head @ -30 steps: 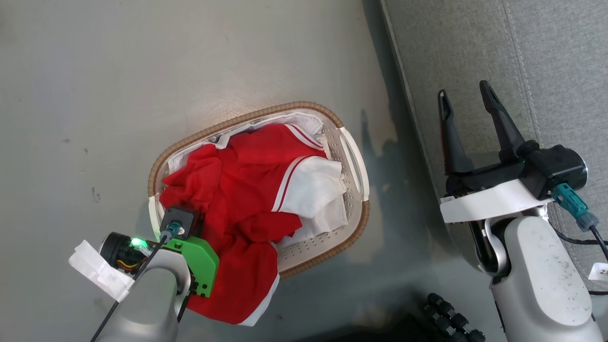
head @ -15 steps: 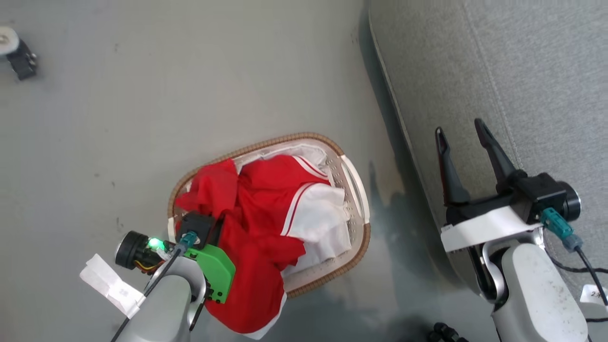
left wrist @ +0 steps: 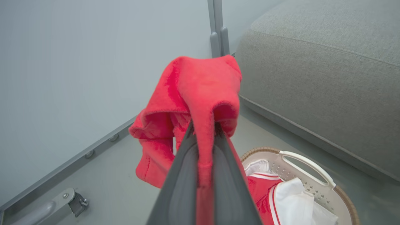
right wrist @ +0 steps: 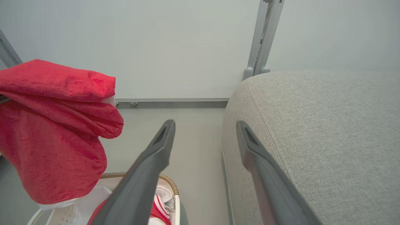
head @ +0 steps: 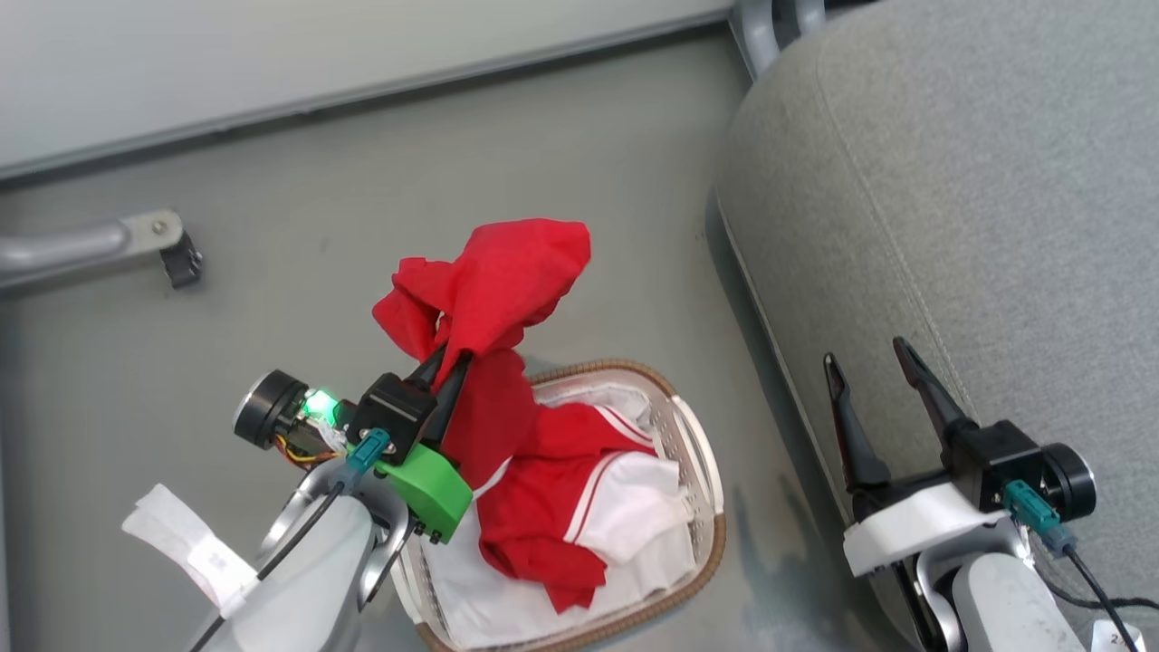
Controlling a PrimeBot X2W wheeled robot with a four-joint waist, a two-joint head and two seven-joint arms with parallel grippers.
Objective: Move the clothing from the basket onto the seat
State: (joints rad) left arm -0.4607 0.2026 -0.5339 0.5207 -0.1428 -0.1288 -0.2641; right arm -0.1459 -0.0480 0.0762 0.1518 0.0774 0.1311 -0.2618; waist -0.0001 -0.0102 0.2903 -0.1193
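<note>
- The seat [head: 951, 226], a big grey cushion with a stitched seam, rises just beside the right gripper [head: 863, 351], on its right side. It is well apart from the left gripper [head: 450, 358].
- The grey floor [head: 272, 181] lies below both grippers and runs ahead of them to a pale wall [right wrist: 156, 47].
- The basket [head: 708, 471] stands on the floor below the left gripper, between the two grippers. It is near the seat's edge but apart from it.
- The red garment [head: 493, 281] is clamped in the left gripper. The two fingers are pressed together on a fold of it, with only cloth between them. The fabric bunches up over and past the fingertips, and its lower part hangs down over the basket's left side.
- The rest of the clothing [head: 579, 507], red with white panels and striped trim, lies in the basket below and right of the left gripper, on a white liner [head: 471, 598].
- The right gripper's fingers are spread wide and hold nothing. Only floor and part of the seat show between them. Whether its right finger touches the seat I cannot tell.
- A metal leg [head: 136, 237] with a black foot rests on the floor, well to the left of the left gripper.
</note>
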